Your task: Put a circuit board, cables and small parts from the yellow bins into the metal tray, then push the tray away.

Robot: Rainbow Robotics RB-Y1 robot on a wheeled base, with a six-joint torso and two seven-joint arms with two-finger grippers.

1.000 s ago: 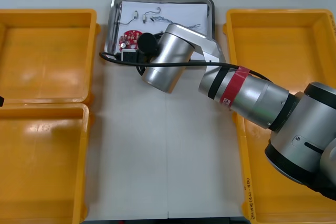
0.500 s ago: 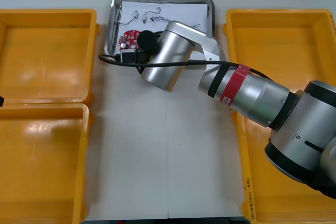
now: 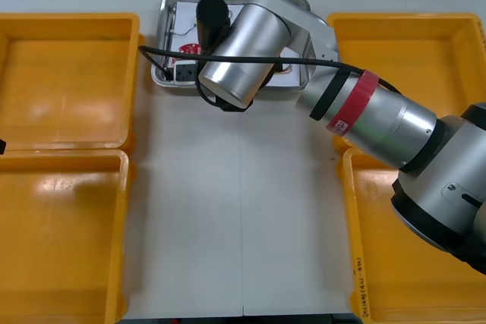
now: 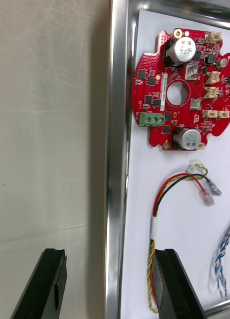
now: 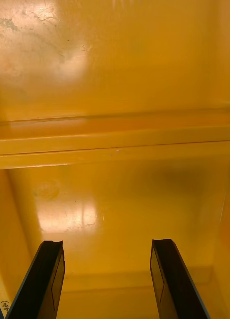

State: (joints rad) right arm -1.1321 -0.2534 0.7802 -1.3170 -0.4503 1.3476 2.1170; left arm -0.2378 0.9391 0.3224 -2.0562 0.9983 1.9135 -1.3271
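Observation:
The metal tray lies at the far middle of the table, white inside. In the right wrist view it holds a round red circuit board, a red and yellow cable and a twisted blue and white cable. My right gripper is open and straddles the tray's rim, one finger over the bare table, the other over the white inside. In the front view the right arm's wrist covers most of the tray, with a bit of the board showing. My left gripper is open over a yellow bin.
Two yellow bins stand on the left, far and near, and two on the right, far and near. Bare table runs between them in front of the tray. A black cable loops from the right wrist.
My right wrist has swung toward the table's far edge and now lies over the tray. The tray itself has not visibly shifted.

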